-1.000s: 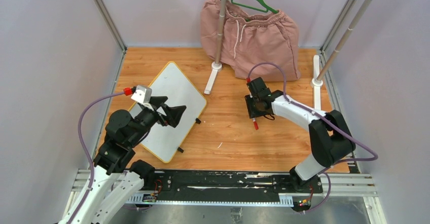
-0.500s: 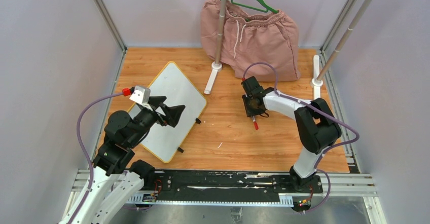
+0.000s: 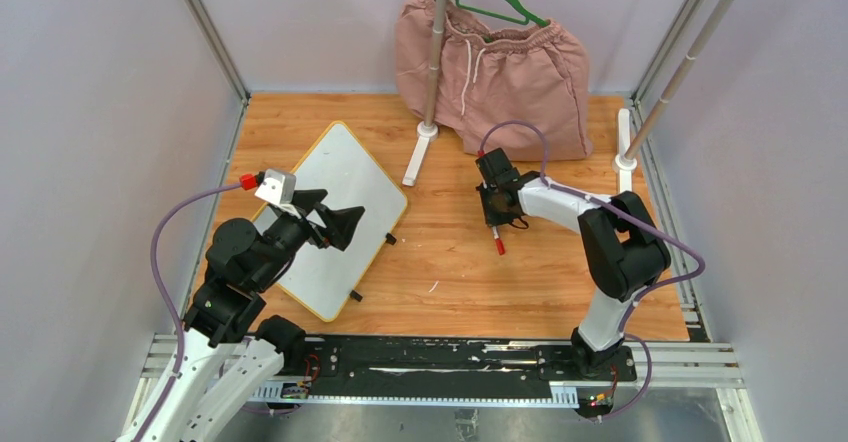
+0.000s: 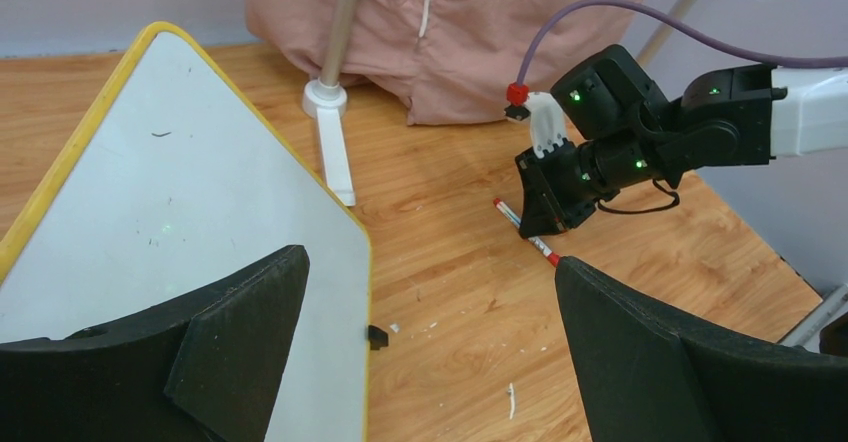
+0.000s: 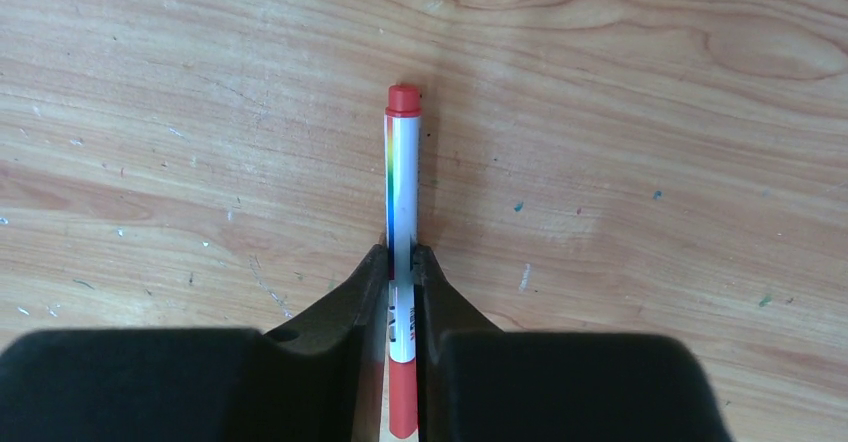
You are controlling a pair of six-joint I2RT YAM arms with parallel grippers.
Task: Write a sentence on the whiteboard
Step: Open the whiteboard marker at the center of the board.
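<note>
The whiteboard (image 3: 350, 177) lies slanted on the wooden table at the left, white with a yellow rim and small black feet. It also shows in the left wrist view (image 4: 150, 192). No red sentence shows on it, only faint specks. My left gripper (image 3: 335, 220) hovers open and empty over the board's right edge (image 4: 430, 262). My right gripper (image 3: 497, 218) is low at the table's middle, shut on a white marker with red ends (image 5: 403, 172). The marker (image 3: 497, 241) pokes out past the fingertips (image 5: 402, 254), at the table surface. The left wrist view shows that gripper (image 4: 555, 212) and the marker (image 4: 545, 250).
A clothes rack stands behind, with a pole foot (image 3: 417, 152) beside the board's far corner and another foot (image 3: 624, 152) at the right. Pink shorts (image 3: 500, 62) hang from a green hanger (image 3: 495, 2) at the back. Metal frame posts line both sides.
My right gripper has moved left and settled onto the marker, its arm folding in. The marker has shifted slightly left. The left arm has barely moved.
</note>
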